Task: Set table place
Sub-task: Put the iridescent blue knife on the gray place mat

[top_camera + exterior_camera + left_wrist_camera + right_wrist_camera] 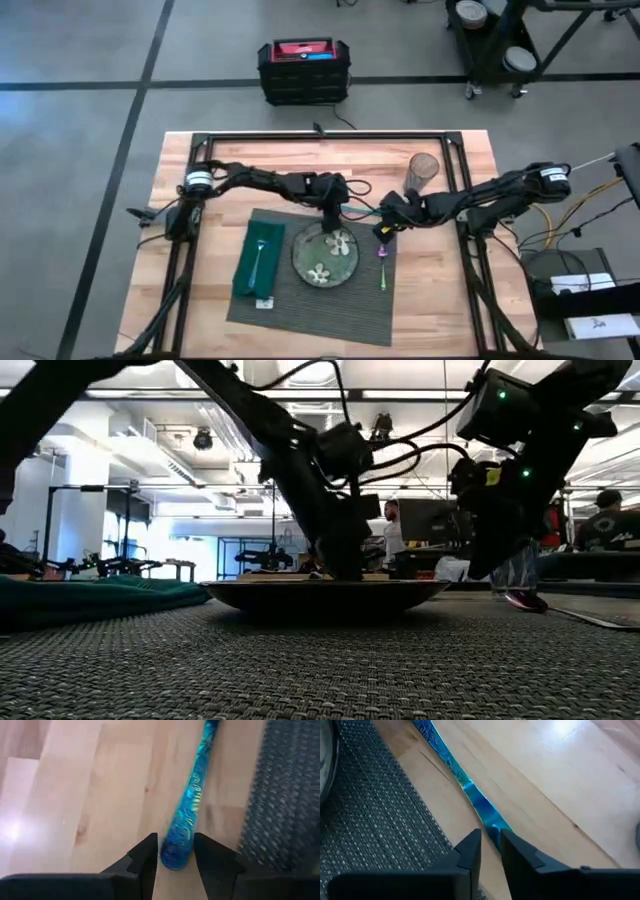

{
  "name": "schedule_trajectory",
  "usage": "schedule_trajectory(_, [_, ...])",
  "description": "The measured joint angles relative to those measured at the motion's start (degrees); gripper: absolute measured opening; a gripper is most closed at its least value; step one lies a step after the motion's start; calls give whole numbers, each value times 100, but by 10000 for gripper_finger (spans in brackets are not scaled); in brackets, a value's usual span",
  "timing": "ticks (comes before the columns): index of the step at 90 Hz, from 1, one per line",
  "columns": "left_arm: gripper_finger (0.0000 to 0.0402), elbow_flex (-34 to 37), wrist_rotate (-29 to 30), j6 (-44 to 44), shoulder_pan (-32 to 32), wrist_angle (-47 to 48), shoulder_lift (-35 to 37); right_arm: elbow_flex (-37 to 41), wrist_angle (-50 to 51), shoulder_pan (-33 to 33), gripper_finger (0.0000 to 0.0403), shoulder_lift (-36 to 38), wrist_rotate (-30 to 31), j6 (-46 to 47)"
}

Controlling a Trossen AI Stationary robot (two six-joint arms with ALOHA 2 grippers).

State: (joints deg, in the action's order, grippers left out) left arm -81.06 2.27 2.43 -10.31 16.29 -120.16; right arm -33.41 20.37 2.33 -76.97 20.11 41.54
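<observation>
A blue patterned utensil [358, 210] lies on the wooden table [440, 290] just past the far edge of the dark grey placemat [310, 310]. My left gripper [176, 857] stands open at the utensil's handle end, one finger on either side. My right gripper [491, 842] stands partly open at the utensil's other, narrower end. On the placemat sit a flowered plate [325, 257], a green napkin [255, 262] with a utensil lying on top, and a purple-green spoon [382, 262] to the right of the plate. My right gripper has the blue utensil's narrow end [490, 822] by the right one of its two fingers, which point slanting down and lie roughly along its length. The utensil stretches away from the fingers low over the wood; whether it rests there I cannot tell.
A drinking glass [423, 170] stands on the table at the far right, behind my right arm. The black frame rail [330, 135] runs along the far side. Bare wood shows on both sides of the placemat.
</observation>
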Motion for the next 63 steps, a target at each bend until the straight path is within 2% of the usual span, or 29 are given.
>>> schedule_trajectory(25, [114, 171, -102, -1, -188, 113, -41, 5, -8, 2, 34, 0, -5, -99])
schedule_trajectory(63, [113, 311, 97, 36, -240, 1952, 592, -312, 63, -20, 45, 39, -382, -219])
